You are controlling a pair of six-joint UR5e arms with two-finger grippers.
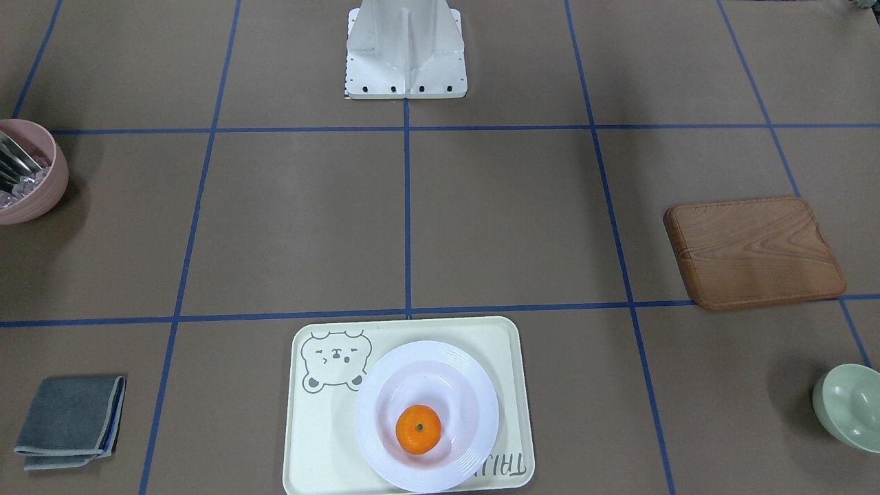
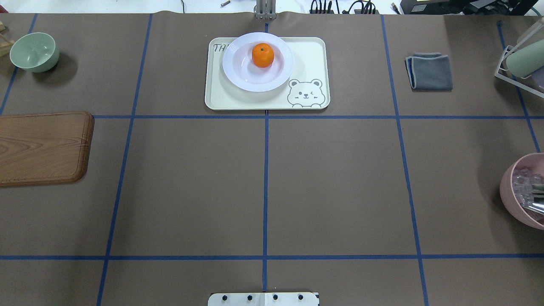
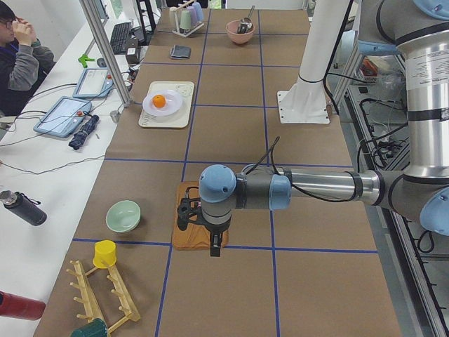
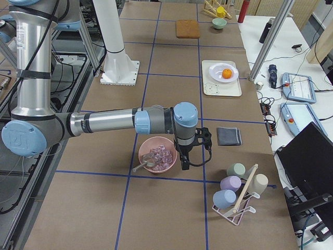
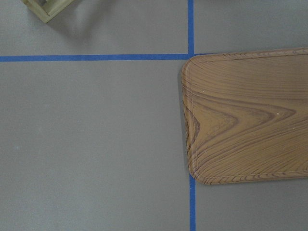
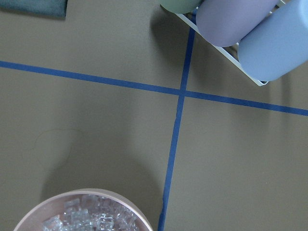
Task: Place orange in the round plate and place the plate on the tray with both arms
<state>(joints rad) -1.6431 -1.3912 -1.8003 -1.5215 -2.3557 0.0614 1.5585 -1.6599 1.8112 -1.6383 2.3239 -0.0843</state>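
Observation:
The orange lies in the white round plate. The plate stands on the cream bear tray at the table's far middle. Neither arm is near it. In the exterior left view my left gripper hangs over the wooden board's end. In the exterior right view my right gripper hangs beside the pink bowl. Whether either gripper is open or shut I cannot tell. Both wrist views show the table below with things on it and no fingers.
The wooden board and a green bowl lie on my left. The pink bowl, a grey cloth and a cup rack are on my right. A person sits beyond the table.

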